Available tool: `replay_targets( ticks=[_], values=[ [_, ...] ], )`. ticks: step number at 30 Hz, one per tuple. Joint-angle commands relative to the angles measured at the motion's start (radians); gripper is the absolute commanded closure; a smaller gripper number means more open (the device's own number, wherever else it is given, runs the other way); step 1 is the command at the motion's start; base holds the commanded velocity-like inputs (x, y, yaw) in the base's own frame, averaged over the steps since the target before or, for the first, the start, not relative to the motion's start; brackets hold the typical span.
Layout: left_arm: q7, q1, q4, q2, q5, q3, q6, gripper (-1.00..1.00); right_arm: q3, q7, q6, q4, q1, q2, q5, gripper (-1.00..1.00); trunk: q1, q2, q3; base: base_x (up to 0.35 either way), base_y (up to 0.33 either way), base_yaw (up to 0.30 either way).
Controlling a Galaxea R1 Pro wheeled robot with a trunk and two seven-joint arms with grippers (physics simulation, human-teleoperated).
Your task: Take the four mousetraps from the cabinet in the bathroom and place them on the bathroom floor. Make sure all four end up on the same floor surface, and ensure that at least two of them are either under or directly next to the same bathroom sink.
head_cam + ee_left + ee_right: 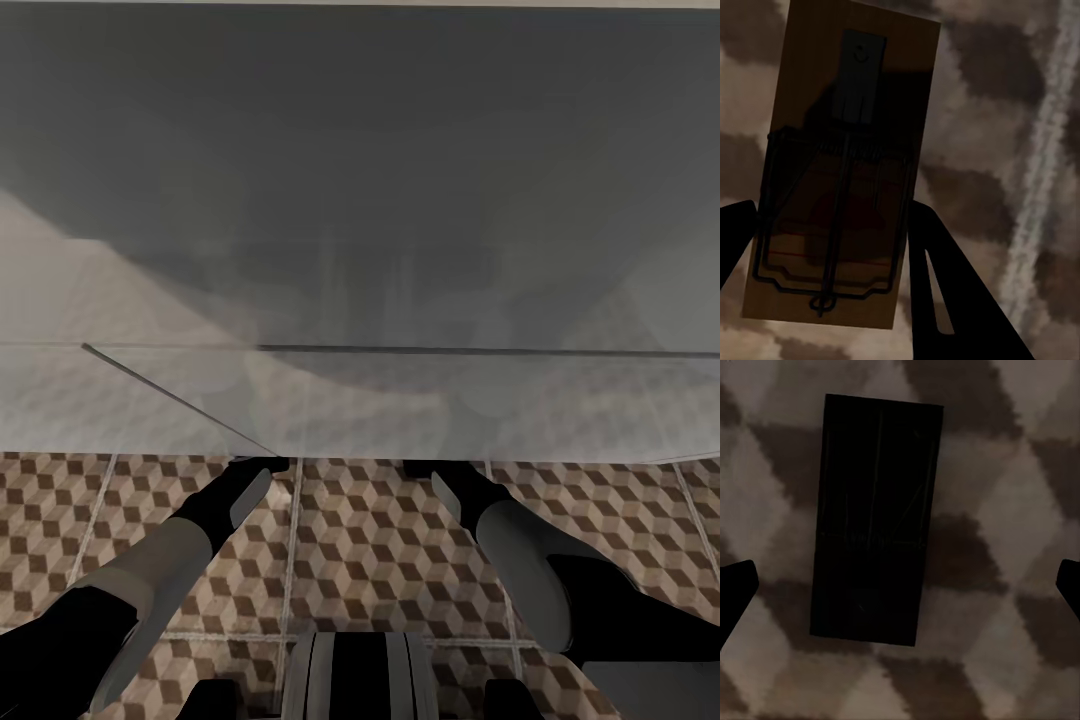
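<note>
In the left wrist view a brown mousetrap (844, 172) with dark wire parts sits between the two fingers of my left gripper (832, 206), which is shut on its long edges above the blurred bathroom floor (1020, 150). In the right wrist view a second mousetrap (874, 521) lies flat and in deep shadow on the cube-patterned tiles, with my right gripper (900, 570) open wide around it. In the head view both grippers, left (255, 480) and right (445, 485), reach forward low over the floor (370, 540), their tips out of sight under the edge of a big white-grey unit (360, 250). I cannot tell whether that unit is the sink. The cabinet is out of view.
The white-grey unit spans the whole width ahead and blocks the way forward. Patterned tiles with pale grout lines run between and beside my arms. My own base (350, 675) shows at the lower edge.
</note>
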Motion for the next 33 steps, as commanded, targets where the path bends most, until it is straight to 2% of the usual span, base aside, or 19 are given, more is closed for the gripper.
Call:
replay_targets(
  ticks=[1,24,33],
  values=[
    [0.009,0.0,-0.002,0.002,0.009,-0.008,0.003,1.0,-0.008,-0.001,0.006,-0.002,0.0,0.002,0.01,-1.0,0.0,0.0,-0.001,0.0,0.0,0.0],
    [0.007,0.0,-0.002,0.006,0.008,0.0,0.001,1.0,-0.007,-0.001,0.004,-0.002,0.0,0.003,0.011,-1.0,0.0,0.0,-0.001,0.0,0.0,0.0],
    [0.002,0.0,-0.002,0.006,0.008,0.03,0.001,1.0,-0.008,-0.001,0.004,-0.002,0.0,0.003,0.011,-1.0,0.0,0.0,-0.001,0.0,0.0,0.0]
  ],
)
